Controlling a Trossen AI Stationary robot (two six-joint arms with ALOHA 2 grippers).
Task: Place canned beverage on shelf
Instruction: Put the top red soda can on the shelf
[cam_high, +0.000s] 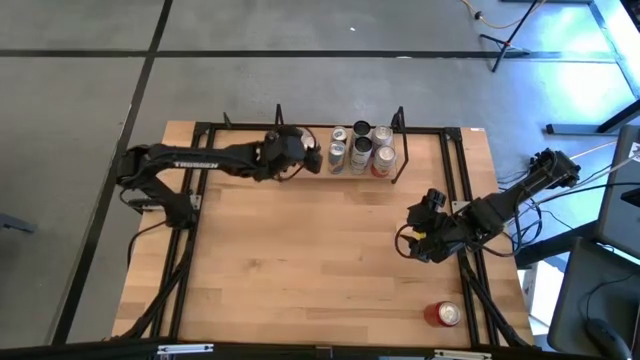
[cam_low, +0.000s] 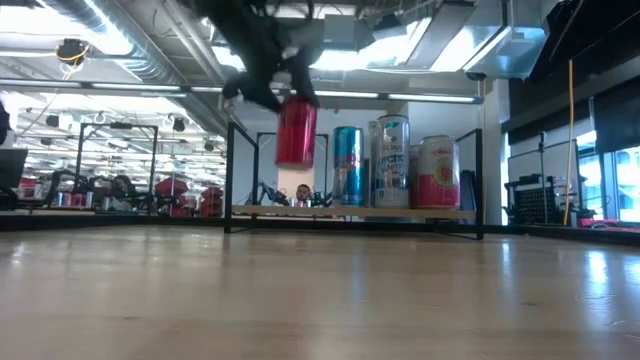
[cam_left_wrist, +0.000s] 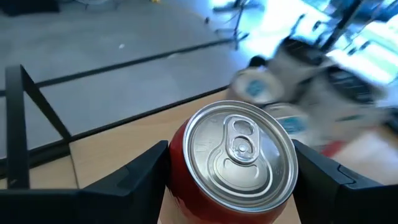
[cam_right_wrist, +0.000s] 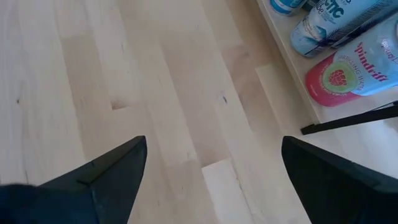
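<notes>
Red can (cam_low: 296, 131): rigid, smooth, likely slippery; gripped at its sidewalls by left gripper (cam_left_wrist: 230, 171), above shelf (cam_low: 350, 212). Right gripper (cam_right_wrist: 211, 180) open, empty.

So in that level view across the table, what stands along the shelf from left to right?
Left black wire frame → red can held above the plank by the left gripper → blue can → tall pale can → pink can → right black wire frame.

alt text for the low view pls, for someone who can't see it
A dark gripper coming from above holds a red can in the air over the left end of the shelf. Three cans stand in front on the shelf's right half, with more cans and a workshop behind.
</notes>
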